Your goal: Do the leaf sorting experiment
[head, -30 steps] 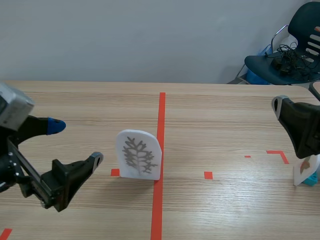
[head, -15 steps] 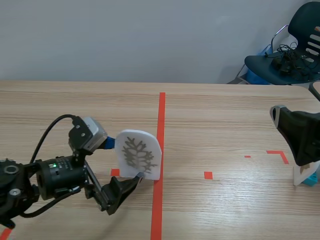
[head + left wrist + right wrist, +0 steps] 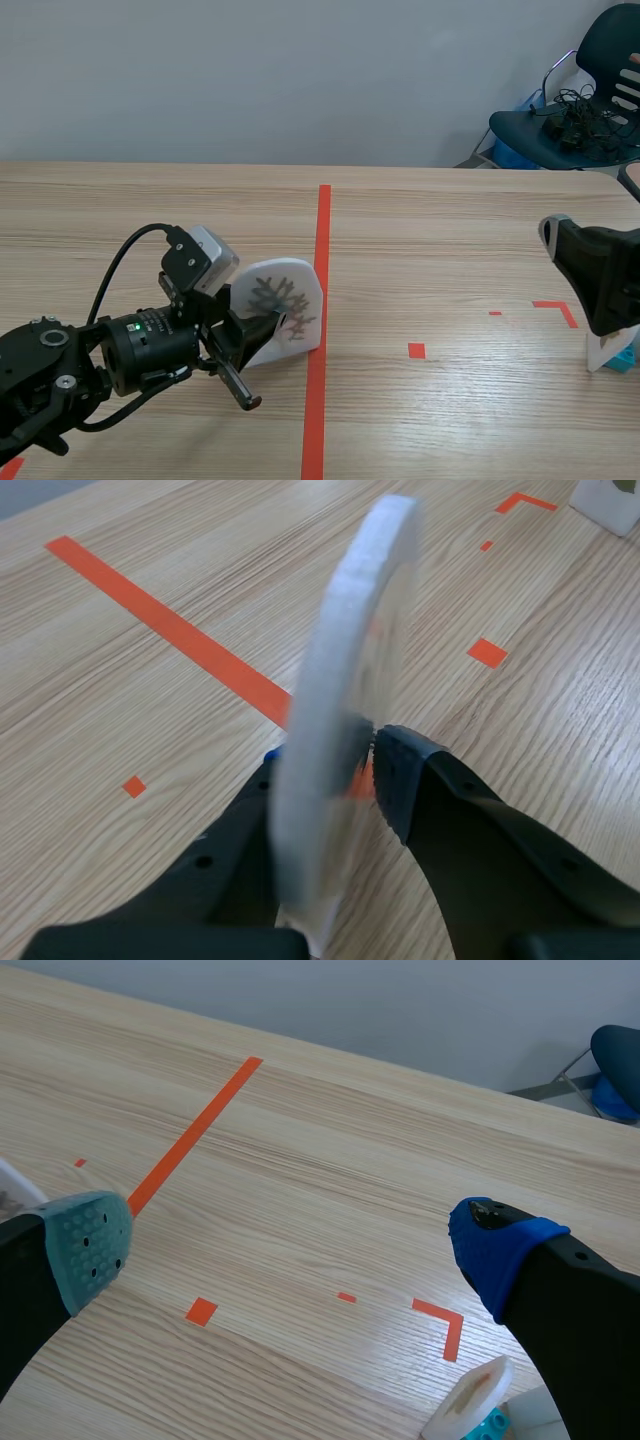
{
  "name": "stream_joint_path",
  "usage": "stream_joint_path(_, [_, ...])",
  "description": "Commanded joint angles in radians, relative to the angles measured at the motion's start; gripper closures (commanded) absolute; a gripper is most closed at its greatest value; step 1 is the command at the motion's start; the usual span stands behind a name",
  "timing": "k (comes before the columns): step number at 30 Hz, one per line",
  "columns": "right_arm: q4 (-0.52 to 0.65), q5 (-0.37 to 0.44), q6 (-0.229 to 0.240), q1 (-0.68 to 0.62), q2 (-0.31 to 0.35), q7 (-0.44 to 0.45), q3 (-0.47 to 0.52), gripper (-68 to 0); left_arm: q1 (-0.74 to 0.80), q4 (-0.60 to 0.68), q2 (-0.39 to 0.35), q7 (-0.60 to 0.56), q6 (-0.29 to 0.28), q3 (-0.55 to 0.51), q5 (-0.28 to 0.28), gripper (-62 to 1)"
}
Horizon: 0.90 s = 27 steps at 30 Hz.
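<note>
No words, numbers or brand marks can be read anywhere. The white arched foam card (image 3: 300, 310) bears only a grey branching leaf figure, not lettering.

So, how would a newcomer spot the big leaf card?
Find the red tape line running down the table. Beside it, the left gripper holds a white arched card with a grey branching leaf; the other card has a brownish leaf.

Leaf plaque (image 3: 295, 298) within left pincer (image 3: 256, 320)
</note>
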Motion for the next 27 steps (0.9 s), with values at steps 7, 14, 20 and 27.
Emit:
stream_joint_path(7, [0.000,0.021,0.001,0.003,0.010,0.017,0.001,-67.9,0.032,0.140,-0.061,0.016,-0.046,-0.082,-0.028,-5.3])
stream_joint_path(14, [0.000,0.033,0.005,0.004,0.010,0.017,0.001,-67.9,0.168,0.328,-0.158,0.094,-0.054,-0.377,-0.247,-5.3])
stream_joint_path(20, [0.000,0.039,0.005,0.004,0.010,0.017,0.001,-67.9,0.207,0.246,-0.216,0.135,0.129,-0.565,-0.414,-5.6])
stream_joint_path(27, [0.000,0.040,0.005,0.004,0.010,0.017,0.001,-67.9,0.163,0.007,-0.238,0.050,0.204,-0.577,-0.462,-5.5])
